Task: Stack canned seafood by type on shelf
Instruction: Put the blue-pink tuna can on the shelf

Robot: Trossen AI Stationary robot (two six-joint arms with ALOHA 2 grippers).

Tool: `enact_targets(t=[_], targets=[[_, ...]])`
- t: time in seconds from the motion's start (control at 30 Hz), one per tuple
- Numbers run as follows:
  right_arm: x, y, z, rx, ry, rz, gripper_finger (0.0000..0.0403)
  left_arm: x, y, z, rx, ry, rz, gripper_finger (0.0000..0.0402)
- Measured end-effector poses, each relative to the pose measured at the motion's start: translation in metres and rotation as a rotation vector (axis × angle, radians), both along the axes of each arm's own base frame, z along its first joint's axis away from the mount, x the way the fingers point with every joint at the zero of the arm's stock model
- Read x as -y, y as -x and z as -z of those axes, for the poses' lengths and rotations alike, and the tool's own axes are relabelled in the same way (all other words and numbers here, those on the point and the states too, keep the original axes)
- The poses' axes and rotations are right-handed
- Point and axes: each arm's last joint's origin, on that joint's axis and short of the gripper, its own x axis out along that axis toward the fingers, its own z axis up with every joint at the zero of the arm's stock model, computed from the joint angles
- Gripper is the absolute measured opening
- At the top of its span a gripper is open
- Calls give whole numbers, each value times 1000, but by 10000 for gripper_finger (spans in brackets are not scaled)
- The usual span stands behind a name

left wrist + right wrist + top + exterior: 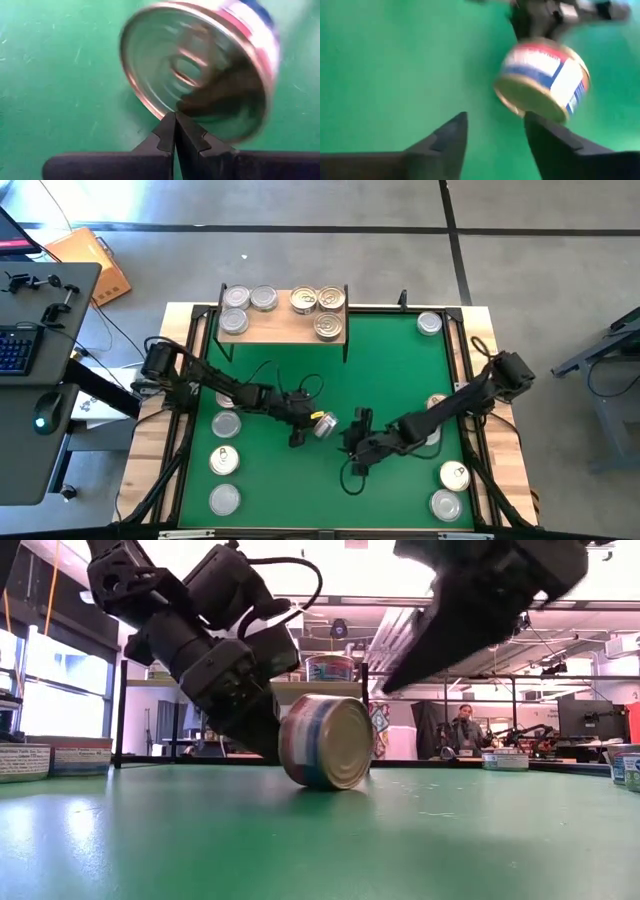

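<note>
Green matting (pixel 380 370) fills the middle of the high view, and at its lower centre you have one tin (pixel 323 424) tipped up on its edge, touching the mat only at its rim in the low view. Your left gripper (pixel 300 432) sits just beside it with its fingers (pixel 170 135) pressed fully together, tips at the lid, holding nothing. Your right gripper (pixel 356 442) is near on the other side, fingers (pixel 452 135) parted to a middling gap, the tin ahead of them and not between them.

That tilted tin looks unstable: a nudge from the shut left tips could, I think, roll it away across the mat or flop it lid-down. If you close the right fingers before the tin is between them, you will likely knock it rather than catch it.

At the upper centre, the shelf (pixel 285 328) already carries silver-lidded tins (pixel 235 308) on its left and gold-lidded tins (pixel 318 308) on its right.
</note>
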Motion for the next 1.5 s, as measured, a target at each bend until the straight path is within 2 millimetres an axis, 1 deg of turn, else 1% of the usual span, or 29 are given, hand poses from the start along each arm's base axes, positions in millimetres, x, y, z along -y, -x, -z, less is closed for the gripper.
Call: enact_targets(t=[0.1,0.23,0.4,0.5,0.6,0.7,0.8,1.0,1.1,1.17,1.27,1.4,1.5], targets=[[12,5,-2,-59,24,54,233,0,0,0,-2,-2,0,0],[33,1,0,-113,82,67,263,0,0,-3,13,-18,2,0],[65,-10,3,-165,98,9,278,-2,2,-15,34,-54,-20,0],[81,-16,1,-163,76,-56,280,-2,9,-27,8,-98,-38,0],[91,-23,2,-142,77,-136,280,0,20,-42,-16,-164,-73,0],[95,-29,8,-129,104,-208,280,8,30,-57,-4,-214,-84,0],[94,-36,11,-81,103,-229,280,22,35,-67,37,-250,-35,0],[85,-43,16,-18,12,-196,280,54,39,-71,124,-270,70,0],[79,-45,17,5,-60,-138,280,62,40,-72,157,-299,38,4],[75,-45,16,26,-98,-105,280,65,40,-75,191,-301,29,18],[69,-46,14,70,-109,-45,280,68,38,-80,241,-272,18,58],[61,-46,11,119,-102,17,280,64,34,-84,285,-168,-64,137],[53,-44,10,139,-125,66,280,59,30,-87,308,-143,-100,200]])
